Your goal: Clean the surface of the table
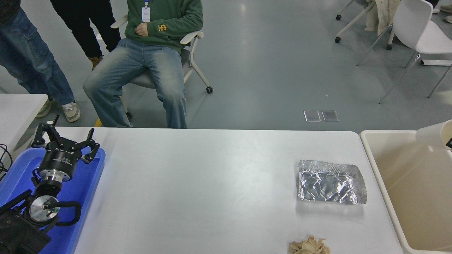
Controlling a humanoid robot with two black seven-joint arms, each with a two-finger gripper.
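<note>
The white table surface carries a crumpled foil tray at the right and a wad of brown paper at the front edge. A cream paper cup hangs tilted at the picture's right edge, over the far part of the cream bin. Only a black sliver of my right gripper shows, at the cup's rim, holding it. At the lower left my left gripper is parked over the blue tray, its fingers spread open and holding nothing.
A person sits on a wheeled chair at the table's far side, and two others stand at the upper left. The corner of a smaller white table shows at the left. White chairs stand at the upper right.
</note>
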